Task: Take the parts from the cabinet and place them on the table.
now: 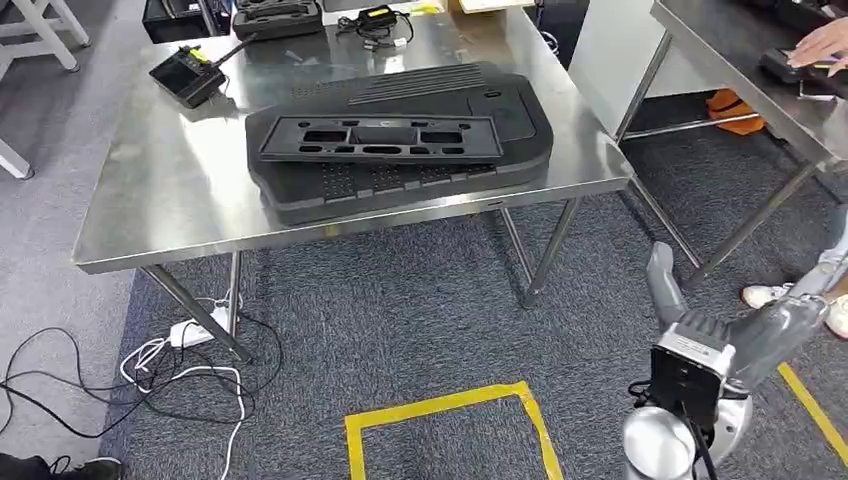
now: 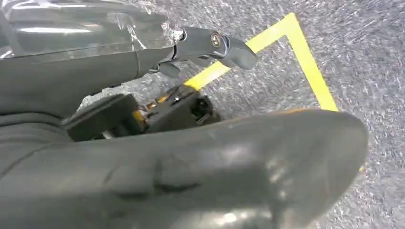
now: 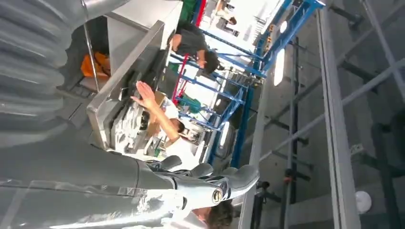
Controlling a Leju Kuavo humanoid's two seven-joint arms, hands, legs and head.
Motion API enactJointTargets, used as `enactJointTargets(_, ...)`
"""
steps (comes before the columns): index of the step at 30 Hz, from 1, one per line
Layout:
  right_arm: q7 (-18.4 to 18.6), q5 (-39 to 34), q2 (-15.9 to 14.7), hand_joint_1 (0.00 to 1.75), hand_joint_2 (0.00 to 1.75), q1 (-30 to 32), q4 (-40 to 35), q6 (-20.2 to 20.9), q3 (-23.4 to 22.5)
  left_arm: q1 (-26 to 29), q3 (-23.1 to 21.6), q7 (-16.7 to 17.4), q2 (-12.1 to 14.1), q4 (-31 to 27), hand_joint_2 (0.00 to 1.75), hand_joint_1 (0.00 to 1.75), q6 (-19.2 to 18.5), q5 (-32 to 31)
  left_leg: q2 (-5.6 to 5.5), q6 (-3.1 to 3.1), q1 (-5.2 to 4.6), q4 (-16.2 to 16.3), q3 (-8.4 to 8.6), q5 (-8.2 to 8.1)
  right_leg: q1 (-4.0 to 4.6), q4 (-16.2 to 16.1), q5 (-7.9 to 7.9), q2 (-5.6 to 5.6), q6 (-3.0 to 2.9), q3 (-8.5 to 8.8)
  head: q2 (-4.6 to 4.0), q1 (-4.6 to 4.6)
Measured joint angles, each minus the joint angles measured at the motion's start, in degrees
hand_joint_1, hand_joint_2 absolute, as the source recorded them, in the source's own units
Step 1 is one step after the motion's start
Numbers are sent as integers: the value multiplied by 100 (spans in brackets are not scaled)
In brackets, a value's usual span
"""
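Note:
Two black plastic parts lie stacked on the steel table: a large ribbed panel with a narrower slotted frame on top of it. My right hand hangs low at the right, well short of the table, thumb up and holding nothing. The right wrist view shows its fingers stretched out in the air with nothing in them. In the left wrist view my left hand hangs over the grey carpet with its fingers extended and empty.
A black device, a case and a cabled charger sit at the table's far side. A second steel table stands at right, with a person's hand on it. Yellow floor tape and white cables lie below.

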Motion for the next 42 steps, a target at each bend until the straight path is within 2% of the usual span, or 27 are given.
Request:
enactJointTargets(2, 26, 31, 0, 0, 175, -16, 0, 0, 0, -26, 0, 2, 0, -2, 0, 0, 2, 26, 34, 77, 64, -73, -47, 110, -6, 184, -254, 15, 45, -80, 0, 18)
enactJointTargets(5, 48, 48, 2, 0, 175, -31, 2, 0, -2, -27, 2, 0, 0, -13, 0, 0, -9, 31, 54, 130, 49, -49, -201, 194, -12, 1445, -1016, 16, 107, -549, 0, 105)
enactJointTargets(6, 50, 48, 2, 0, 175, -31, 7, 0, -2, -18, 2, -4, 0, -13, 0, 0, -15, 33, 56, 126, 48, -26, -257, 219, -12, 1734, -1099, 16, 123, -625, 0, 122)
enactJointTargets(8, 52, 44, 2, 0, 175, -34, 17, 0, -2, -9, 0, -4, 0, -13, 0, 0, -15, 42, 56, 103, 58, 28, -344, 243, -19, 1425, -869, 14, 130, -355, 0, 151)
enactJointTargets(10, 61, 39, 4, 0, 175, -53, 24, 0, -2, -10, 2, -13, 0, -15, 0, 0, -15, 61, 50, 85, 70, 112, -395, 243, -39, 352, -429, 11, 122, 292, 0, 208)
enactJointTargets(11, 66, 37, 2, 0, 175, -80, 26, 0, -2, -11, 2, -13, 0, -15, 0, 0, -13, 72, 50, 56, 60, 142, -432, 244, -40, 37, -515, 15, 127, 443, 0, 243)
enactJointTargets(12, 74, 35, 4, 0, 175, -91, 31, 0, -2, -17, 2, -13, 0, -15, 0, 0, -11, 76, 39, 17, 20, 218, -471, 246, -5, -14, -461, 34, 66, 411, 0, 276)
enactJointTargets(15, 87, 33, 4, 0, 175, -97, 46, 0, -4, 0, 2, -20, 0, -17, 0, 0, -9, 79, 40, -99, 36, 173, -489, 326, 16, 29, -411, 48, -26, 354, 0, 197)
enactJointTargets(16, 90, 33, 9, 0, 175, -109, 48, 0, -4, -3, 0, -20, 0, -17, 0, 0, -2, 81, 28, -134, 38, 213, -503, 288, -18, -40, -358, 34, -95, 334, 0, 210)
enactJointTargets(18, 98, 26, 20, 0, 175, -133, 57, 2, -4, -1, 0, -20, 0, -17, 0, 0, 2, 81, 13, -197, 48, 583, -652, -90, -32, -32, -295, 15, -169, 273, 0, 153)
enactJointTargets(20, 96, 22, 28, 0, 175, -134, 72, 2, -4, 1, 0, -20, 0, -17, 0, 0, 2, 81, 14, -233, 73, 1437, -960, -597, -17, -27, -234, 2, -198, 184, 0, 65)
enactJointTargets(21, 94, 13, 28, 0, 175, -138, 85, 2, -4, 3, 0, -17, 0, -17, 0, 0, 0, 79, 14, -239, 74, 1829, -1080, -766, -10, -22, -202, -1, -200, 132, 0, 48)
enactJointTargets(22, 83, 9, 31, 0, 175, -138, 96, 2, -4, 4, 0, -9, 0, -17, 0, 0, 0, 79, 13, -235, 72, 1959, -1090, -785, -6, -13, -176, -2, -195, 91, 0, 35)
enactJointTargets(23, 79, -2, 31, 0, 175, -139, 107, 2, -4, 4, 0, -2, 0, -17, 0, 0, -7, 79, 13, -217, 71, 1803, -957, -676, -5, -6, -151, -2, -187, 54, 0, 22)
enactJointTargets(26, 63, -31, 35, 0, 175, -162, 133, 2, -4, -9, 0, 15, 2, -17, 0, 0, -13, 81, 3, -97, 54, 198, 25, -47, -6, 14, -105, 4, -141, 25, 0, -9)
enactJointTargets(27, 61, -37, 35, 0, 175, -180, 140, 2, -4, -27, 0, 31, 9, -17, 0, 0, -9, 83, 3, -79, 35, -5, 88, -123, 23, 32, -86, 0, -103, 10, 0, -4)
enactJointTargets(30, 59, -57, 37, 0, 175, -224, 168, 2, -4, -27, 0, 53, 9, -17, 0, 0, 13, 90, 0, -21, -23, 23, 20, -38, -18, 4, -19, -12, -8, -1, 0, -7)
enactJointTargets(31, 57, -59, 37, 0, 175, -225, 175, 2, -4, -21, 0, 61, 7, -20, 0, 0, 24, 92, 6, 35, -6, -5, 1, 11, 3, -7, 17, -9, 37, -3, 0, -4)
enactJointTargets(32, 57, -59, 37, 0, 175, -229, 181, 2, -4, -31, 0, 66, 9, -17, 0, 0, 24, 90, 32, 83, 39, -61, -19, 83, -8, 23, -49, 4, 61, -37, 0, -7)
enactJointTargets(33, 57, -63, 37, 0, 175, -234, 186, 2, -7, -41, 0, 68, 9, -17, 0, 0, 28, 92, 40, 127, 36, -63, -77, 128, -15, 200, -282, 9, 77, -120, 0, 5)
enactJointTargets(35, 35, -90, 37, 0, 175, -236, 203, 2, -7, -52, 0, 70, 7, -20, 0, 0, 33, 87, 49, 171, 27, -47, -207, 198, -16, 1092, -914, 10, 111, -454, 0, 68)
enactJointTargets(36, 20, -107, 35, 0, 175, -236, 216, 2, -11, -50, 0, 68, 7, -20, 0, 0, 26, 81, 54, 176, 16, -33, -266, 229, -15, 1518, -1105, 10, 130, -584, 0, 77)
enactJointTargets(37, 9, -120, 35, 0, 175, -236, 225, 2, -18, -46, 0, 66, 9, -20, 0, 0, 20, 76, 55, 173, 11, -6, -333, 258, -14, 1776, -1151, 10, 138, -630, 0, 83)
enactJointTargets(38, 0, -131, 35, 0, 175, -236, 230, 2, -20, -44, 0, 61, 9, -20, 0, 0, 11, 74, 55, 168, 11, 23, -384, 274, -14, 1743, -1073, 9, 137, -559, 0, 81)
enactJointTargets(39, -4, -140, 35, 0, 175, -236, 240, 2, -22, -43, 0, 55, 9, -20, 0, 0, 2, 74, 55, 161, 11, 59, -440, 288, -14, 1419, -874, 9, 127, -301, 0, 90)
enactJointTargets(41, -11, -140, 35, 0, 175, -241, 247, 2, -22, -47, 0, 48, 9, -20, 0, 0, 0, 72, 52, 142, 12, 135, -510, 302, -15, 291, -489, 6, 88, 422, 0, 107)
enactJointTargets(42, -20, -140, 35, 0, 175, -258, 256, 2, -22, -48, 0, 42, 9, -20, 0, 0, -2, 72, 51, 119, 0, 164, -545, 315, -2, -104, -611, 7, 53, 621, 0, 144)
